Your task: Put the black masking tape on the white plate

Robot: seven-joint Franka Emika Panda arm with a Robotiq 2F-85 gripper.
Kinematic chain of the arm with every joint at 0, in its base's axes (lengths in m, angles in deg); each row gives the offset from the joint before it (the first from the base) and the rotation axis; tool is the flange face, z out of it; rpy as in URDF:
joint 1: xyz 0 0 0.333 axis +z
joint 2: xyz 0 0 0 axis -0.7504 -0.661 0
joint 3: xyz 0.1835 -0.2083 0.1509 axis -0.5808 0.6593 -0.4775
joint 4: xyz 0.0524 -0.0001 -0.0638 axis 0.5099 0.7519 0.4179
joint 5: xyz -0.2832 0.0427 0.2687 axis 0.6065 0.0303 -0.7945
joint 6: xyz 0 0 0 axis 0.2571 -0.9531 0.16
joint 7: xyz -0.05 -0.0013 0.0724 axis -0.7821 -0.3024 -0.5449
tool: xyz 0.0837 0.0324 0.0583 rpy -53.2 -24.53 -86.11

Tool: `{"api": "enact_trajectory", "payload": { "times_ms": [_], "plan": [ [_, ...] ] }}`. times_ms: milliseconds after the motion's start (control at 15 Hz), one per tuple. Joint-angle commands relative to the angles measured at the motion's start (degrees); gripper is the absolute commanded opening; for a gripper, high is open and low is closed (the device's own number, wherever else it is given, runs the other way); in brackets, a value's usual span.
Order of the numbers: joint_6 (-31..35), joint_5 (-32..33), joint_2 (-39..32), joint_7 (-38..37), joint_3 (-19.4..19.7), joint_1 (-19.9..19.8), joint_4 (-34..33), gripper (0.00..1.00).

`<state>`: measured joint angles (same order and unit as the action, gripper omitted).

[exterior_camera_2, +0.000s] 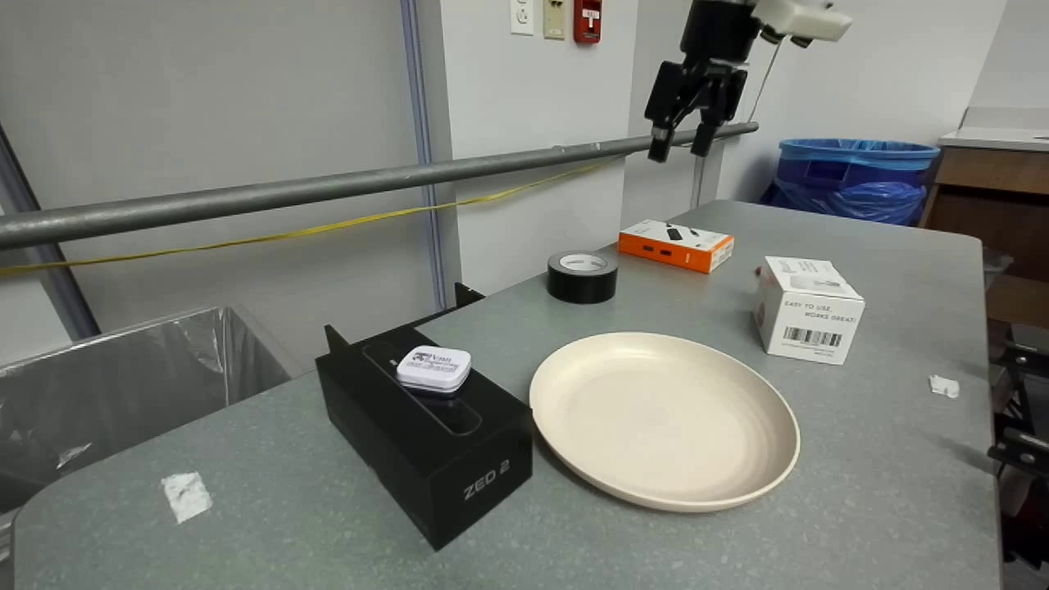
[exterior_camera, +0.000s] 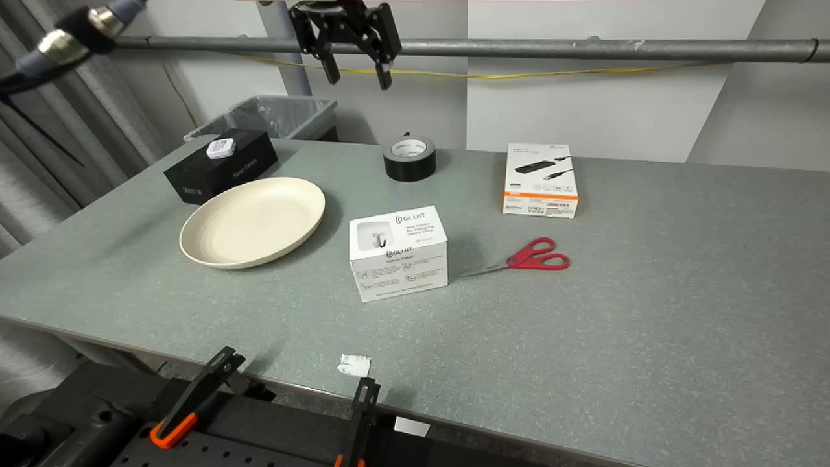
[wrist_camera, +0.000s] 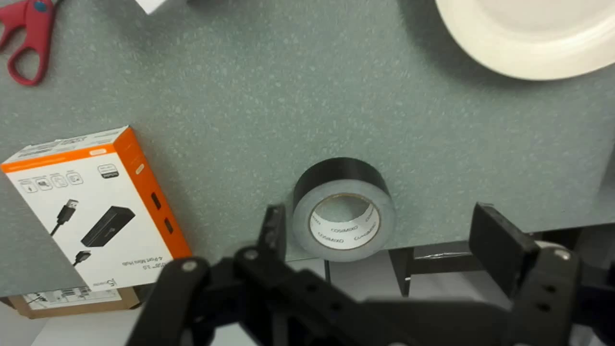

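The roll of black masking tape (exterior_camera: 410,159) lay flat on the grey-green desk (exterior_camera: 655,292), hole facing up, near the edge beside the wall. Printing ran around its white inner core. From where I stood, the gripper (exterior_camera: 359,78) hung well above the desk, its 2 fingers (exterior_camera_2: 660,147) spread wide and pointing down; in the wrist view the tape showed off-centre between them.

The cream-white plate (exterior_camera: 253,224) sat on the desk, apart from the tape. Right by its rim was a black ZED 2 box (exterior_camera_2: 426,447); whether those 2 touched, I could not tell. A small white case (exterior_camera_2: 434,369) rested on top of that box.

Along the wall-side edge, well apart from the tape, lay a white-and-orange 4-port mini hub box (wrist_camera: 105,211). A white GLUIT box (exterior_camera: 399,254) stood between the plate and red-handled scissors (exterior_camera: 538,258), whose blade tips pointed to it from just beside.

Farther out, a torn white scrap (exterior_camera: 355,365) lay near the opposite edge. A clear-lined bin (exterior_camera_2: 147,401) stood beside the desk, a metal pipe (exterior_camera: 583,49) and a yellow strip (exterior_camera: 493,76) ran along the wall, and a blue bin (exterior_camera_2: 852,176) showed in an exterior view.
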<state>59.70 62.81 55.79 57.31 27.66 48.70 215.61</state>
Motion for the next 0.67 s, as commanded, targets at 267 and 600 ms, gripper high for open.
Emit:
{"api": "enact_trajectory", "payload": {
  "times_ms": [267,600],
  "plan": [
    [1.7,-0.7,-11.1,-3.8,3.5,0.9,-8.9,1.0],
    [1.6,-1.6,-13.5,-4.3,3.8,1.1,-11.5,1.0]
  ]
}}
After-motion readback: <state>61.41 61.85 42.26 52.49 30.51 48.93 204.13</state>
